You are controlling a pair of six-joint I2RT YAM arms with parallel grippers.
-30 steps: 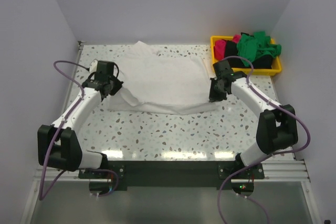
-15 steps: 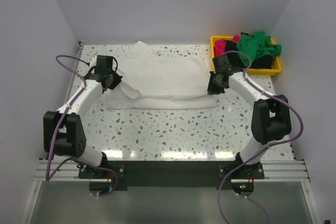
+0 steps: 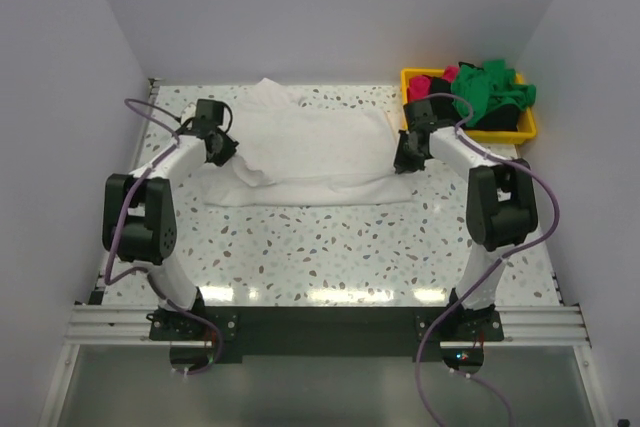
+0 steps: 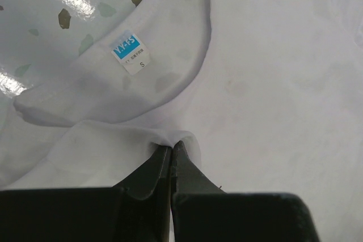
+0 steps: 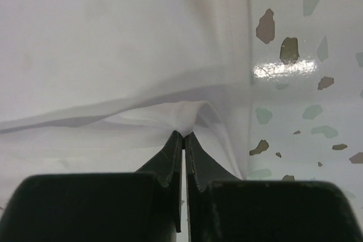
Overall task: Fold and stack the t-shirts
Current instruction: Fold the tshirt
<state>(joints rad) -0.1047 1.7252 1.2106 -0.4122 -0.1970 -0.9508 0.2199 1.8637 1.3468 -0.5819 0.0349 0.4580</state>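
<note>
The large white t-shirt (image 3: 310,147) lies across the back half of the table, its near part doubled over toward the far side. My left gripper (image 3: 225,147) is shut on a pinch of its cloth at the left edge. In the left wrist view the left gripper (image 4: 171,147) holds a fold just below the collar with its size label (image 4: 129,52). My right gripper (image 3: 403,162) is shut on the right edge, and the right wrist view shows the right gripper (image 5: 185,134) pinching a ridge of the white t-shirt (image 5: 113,38). Green (image 3: 490,89), magenta (image 3: 441,77) and black (image 3: 440,107) t-shirts are heaped in the bin.
The yellow bin (image 3: 500,135) stands at the back right corner, just behind my right arm. Speckled tabletop (image 3: 320,247) stretches from the shirt to the arm bases. Walls close in the left, back and right sides.
Both grippers have moved away from the bases toward the back, carrying the shirt's near edge over itself. The shirt's near fold line now lies further back.
</note>
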